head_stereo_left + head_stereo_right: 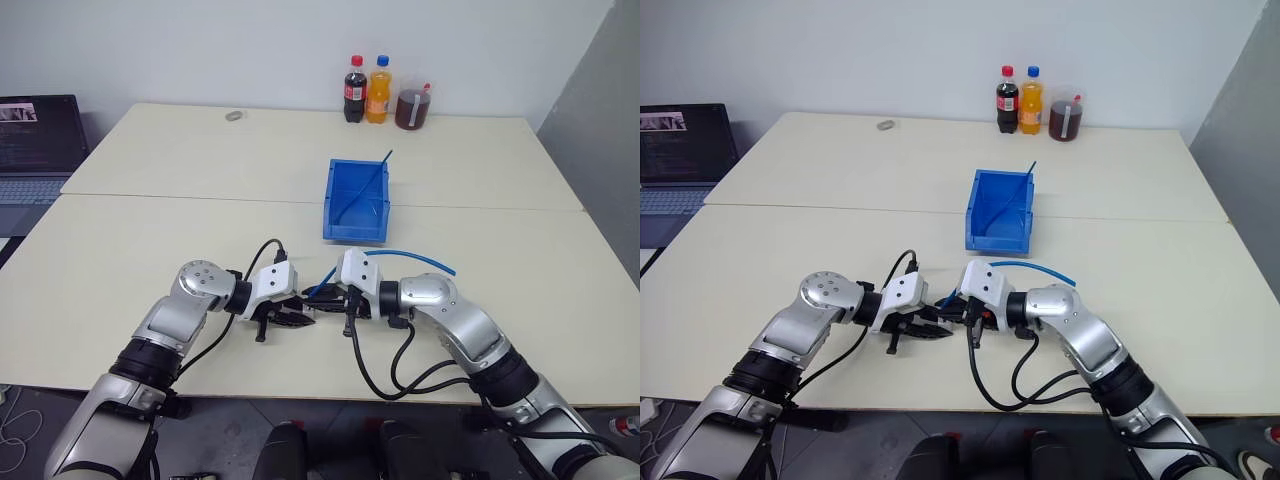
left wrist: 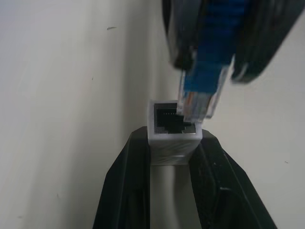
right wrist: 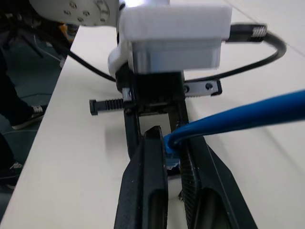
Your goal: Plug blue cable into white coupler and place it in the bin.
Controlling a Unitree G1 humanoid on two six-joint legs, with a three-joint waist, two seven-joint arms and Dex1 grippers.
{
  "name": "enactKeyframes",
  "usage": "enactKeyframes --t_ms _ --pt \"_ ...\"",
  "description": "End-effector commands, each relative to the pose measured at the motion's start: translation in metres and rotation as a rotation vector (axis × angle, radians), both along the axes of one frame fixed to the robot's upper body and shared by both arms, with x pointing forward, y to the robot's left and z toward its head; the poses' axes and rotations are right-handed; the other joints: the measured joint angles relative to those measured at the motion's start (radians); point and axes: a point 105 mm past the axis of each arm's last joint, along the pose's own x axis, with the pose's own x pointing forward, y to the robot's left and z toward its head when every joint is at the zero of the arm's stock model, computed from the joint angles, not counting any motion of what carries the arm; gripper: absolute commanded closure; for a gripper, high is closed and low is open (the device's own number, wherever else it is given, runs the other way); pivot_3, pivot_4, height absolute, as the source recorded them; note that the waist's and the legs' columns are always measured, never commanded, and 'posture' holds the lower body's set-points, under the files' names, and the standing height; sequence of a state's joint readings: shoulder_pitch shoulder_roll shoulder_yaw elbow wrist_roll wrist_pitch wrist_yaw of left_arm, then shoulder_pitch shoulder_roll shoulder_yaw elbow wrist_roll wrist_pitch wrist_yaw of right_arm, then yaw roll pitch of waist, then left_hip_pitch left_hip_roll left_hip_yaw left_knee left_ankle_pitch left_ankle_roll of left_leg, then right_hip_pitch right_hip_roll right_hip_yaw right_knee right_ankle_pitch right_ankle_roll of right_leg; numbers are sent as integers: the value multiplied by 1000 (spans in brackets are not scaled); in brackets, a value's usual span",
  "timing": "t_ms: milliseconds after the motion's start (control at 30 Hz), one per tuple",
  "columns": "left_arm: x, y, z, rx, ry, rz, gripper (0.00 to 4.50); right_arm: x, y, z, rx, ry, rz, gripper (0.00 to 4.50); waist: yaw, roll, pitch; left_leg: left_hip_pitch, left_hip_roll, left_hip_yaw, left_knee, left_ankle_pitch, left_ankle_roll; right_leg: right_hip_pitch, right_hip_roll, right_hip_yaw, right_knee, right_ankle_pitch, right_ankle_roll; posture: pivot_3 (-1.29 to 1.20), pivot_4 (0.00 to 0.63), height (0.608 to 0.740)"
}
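My left gripper is shut on the white coupler, whose dark socket faces the right gripper. Opposite it, my right gripper is shut on the blue cable just behind its clear plug. The plug's tip sits at the rim of the socket, shifted to one side and not seated. The rest of the cable arcs away over the right wrist. Both grippers meet just above the table's near middle. The blue bin stands on the table beyond them, a short way off.
A thin strand leans out of the bin. Two bottles and a jar of dark liquid stand at the table's far edge, with a small grey object to their left. A laptop sits off the table's far left.
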State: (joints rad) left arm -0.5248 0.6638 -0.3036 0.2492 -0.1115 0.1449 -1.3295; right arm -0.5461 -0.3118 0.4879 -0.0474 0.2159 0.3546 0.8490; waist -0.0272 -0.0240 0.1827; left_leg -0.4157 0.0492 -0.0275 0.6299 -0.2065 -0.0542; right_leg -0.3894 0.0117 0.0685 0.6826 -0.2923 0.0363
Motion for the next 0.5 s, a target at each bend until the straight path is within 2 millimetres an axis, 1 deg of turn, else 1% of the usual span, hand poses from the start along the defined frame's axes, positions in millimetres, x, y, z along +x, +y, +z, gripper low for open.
enactKeyframes --t_ms 33,267,500 --pt "-3 2 -15 44 42 13 3721 2 1 5 -16 -73 32 4410 0 0 0 0 0 0 0 0 0 0 0 0 0 0 0 0 150 740" --pt "-5 2 -17 45 45 11 3721 6 -1 -1 -55 -95 35 4410 0 1 -1 1 0 0 0 0 0 0 0 0 0 0 0 0 150 740" --pt "-5 2 -18 51 43 6 3721 1 3 -8 -117 -86 105 4410 0 1 -1 1 0 0 0 0 0 1 0 0 1 0 0 0 150 740"
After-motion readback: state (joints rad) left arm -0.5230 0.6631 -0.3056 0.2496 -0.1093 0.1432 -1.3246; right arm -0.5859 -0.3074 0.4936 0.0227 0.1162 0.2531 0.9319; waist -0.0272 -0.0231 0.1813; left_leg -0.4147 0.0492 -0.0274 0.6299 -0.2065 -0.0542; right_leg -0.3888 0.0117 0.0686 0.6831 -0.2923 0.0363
